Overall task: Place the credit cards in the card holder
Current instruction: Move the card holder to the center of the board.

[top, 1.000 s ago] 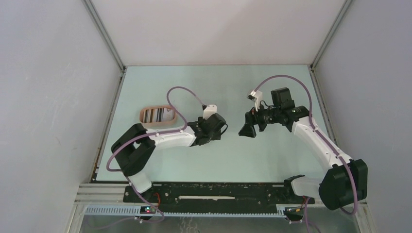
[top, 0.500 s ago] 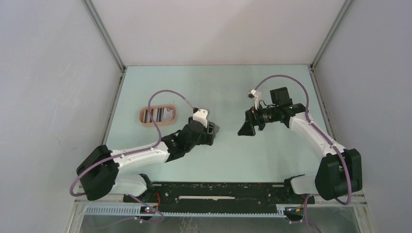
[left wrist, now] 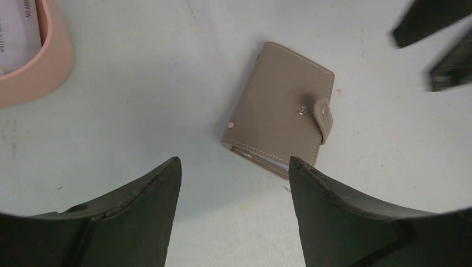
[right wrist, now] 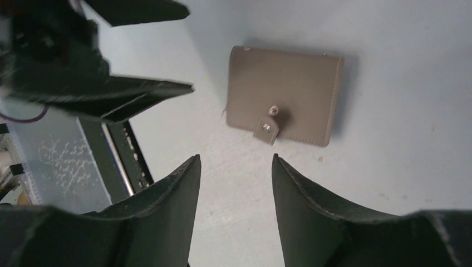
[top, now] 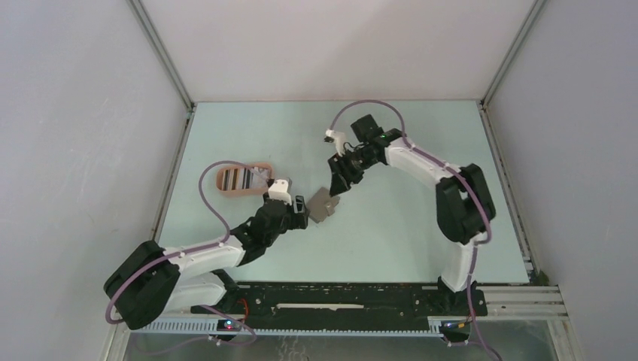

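Now my left jaws and right jaws both gape empty, left arm (top: 214, 252) low, right arm (top: 421, 160) arched, flanking the shut wallet (top: 322, 204) on open bench (top: 391, 241); the pink tray (top: 244, 193), credit cards (top: 239, 178) inside, sits by the left edge.

You get almost nothing to read here. In the left wrist view, the whitish card (left wrist: 19, 33) lying in the pink tray carries a few lines of small dark print, cut off by the frame edge. It looks like capital letters, but you cannot make out a word.
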{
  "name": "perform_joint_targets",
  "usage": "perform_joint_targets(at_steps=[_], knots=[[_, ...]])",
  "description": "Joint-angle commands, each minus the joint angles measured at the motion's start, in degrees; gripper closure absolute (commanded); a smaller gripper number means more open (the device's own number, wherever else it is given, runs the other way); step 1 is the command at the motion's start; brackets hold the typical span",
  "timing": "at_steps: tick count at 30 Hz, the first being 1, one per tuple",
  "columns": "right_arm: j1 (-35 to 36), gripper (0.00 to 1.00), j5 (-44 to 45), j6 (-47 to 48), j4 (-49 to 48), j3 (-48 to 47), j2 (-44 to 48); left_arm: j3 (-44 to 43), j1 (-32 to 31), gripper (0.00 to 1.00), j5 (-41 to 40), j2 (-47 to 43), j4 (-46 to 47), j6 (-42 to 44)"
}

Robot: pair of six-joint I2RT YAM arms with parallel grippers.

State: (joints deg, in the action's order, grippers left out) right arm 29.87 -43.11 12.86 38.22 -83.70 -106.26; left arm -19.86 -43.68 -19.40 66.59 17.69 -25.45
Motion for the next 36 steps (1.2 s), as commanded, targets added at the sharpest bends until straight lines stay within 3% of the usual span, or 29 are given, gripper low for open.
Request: perform_joint_targets(at_steps=[1,11,23,28,36], knots=[[2.97,0.42,5.37,-1.65,4.56,-7.83,-6.92,4.11,0.56,0.25,0.84,-2.44,10.40,-1.24],[8.02,0.40,13.40,-0.21,6.42,-13.18,-14.70,6.32,2.36,0.32,4.04,-1.64,14.91,-4.13],[10.91,0.39,23.72,1.33,5.76,-12.87,-15.07,7.55,2.41,0.35,5.77,0.91,19.31,-6.40],[11.09,0.40,23.07,1.78,5.82,-12.19,-15.61,7.80,2.51,0.35,5.68,0.68,19.72,-6.62],[11.18,0.50,20.14,1.94,6.31,-11.14,-15.63,9.44,2.56,0.35,6.76,-0.40,21.80,-7.54]])
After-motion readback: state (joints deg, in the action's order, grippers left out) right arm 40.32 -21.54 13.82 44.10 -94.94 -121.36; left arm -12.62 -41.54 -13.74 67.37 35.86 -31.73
